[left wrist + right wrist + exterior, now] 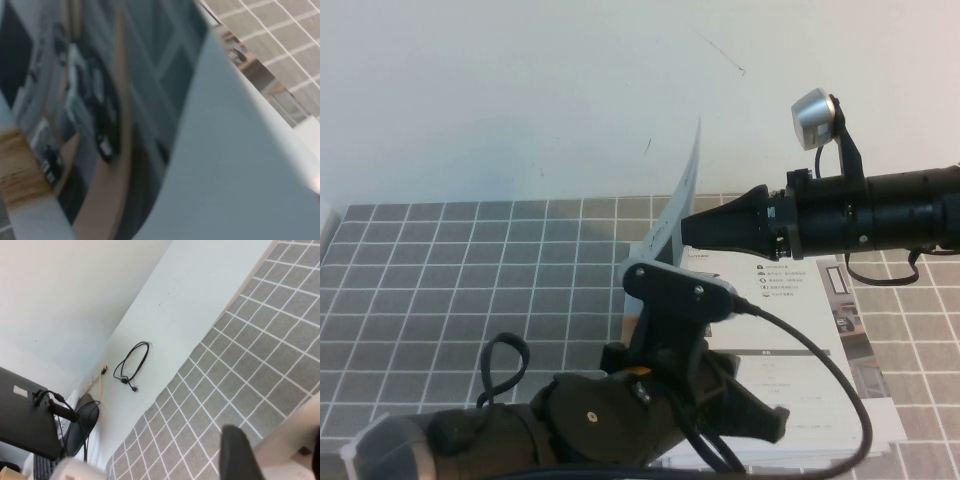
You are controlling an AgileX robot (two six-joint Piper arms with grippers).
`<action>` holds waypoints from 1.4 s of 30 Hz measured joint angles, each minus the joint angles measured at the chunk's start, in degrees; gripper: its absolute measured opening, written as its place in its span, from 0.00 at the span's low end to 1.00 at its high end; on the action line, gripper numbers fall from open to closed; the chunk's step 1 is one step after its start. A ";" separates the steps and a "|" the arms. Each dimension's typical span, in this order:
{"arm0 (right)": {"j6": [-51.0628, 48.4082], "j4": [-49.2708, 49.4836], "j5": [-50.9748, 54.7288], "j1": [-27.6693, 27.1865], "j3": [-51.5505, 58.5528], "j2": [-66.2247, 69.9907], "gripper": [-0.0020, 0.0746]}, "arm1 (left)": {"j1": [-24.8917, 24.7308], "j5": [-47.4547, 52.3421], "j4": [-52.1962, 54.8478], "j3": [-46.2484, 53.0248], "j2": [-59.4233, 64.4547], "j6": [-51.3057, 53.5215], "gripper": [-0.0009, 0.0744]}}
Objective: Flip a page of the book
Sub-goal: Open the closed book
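Note:
The book (790, 320) lies open on the mat at the right, white printed pages facing up. One page (686, 185) stands lifted and curved, almost upright. My right gripper (692, 228) reaches in level from the right and meets that page about halfway up. In the right wrist view the right gripper (275, 440) is half open, one dark finger showing at the bottom edge. My left gripper (760, 418) moves above the book's near edge. The left wrist view is filled by the cover photo (90, 125) and a pale page (240, 165).
A grey checked mat (470, 260) covers the table, ending at a white wall behind. More white booklets (875, 385) show under the book at the right. A looped black cable (132, 362) and a dark screen (25, 410) lie beyond the mat.

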 joint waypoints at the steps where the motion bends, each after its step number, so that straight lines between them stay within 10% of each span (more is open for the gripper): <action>1: -0.09 0.00 0.00 0.00 0.00 0.00 0.44 | 0.00 -0.86 -0.10 0.00 0.05 -0.93 0.01; 12: 0.44 -7.77 0.48 -1.57 -0.93 -0.70 0.42 | 0.00 -6.51 -4.43 0.00 0.05 -2.30 0.01; 21: 4.24 -23.52 -0.62 -2.75 -2.23 -1.34 0.18 | 0.68 -9.83 -7.96 0.00 0.05 -1.45 0.01; 42: 6.65 -30.99 -18.18 3.91 -2.27 11.99 0.03 | 19.93 2.12 -14.23 0.00 0.05 1.10 0.01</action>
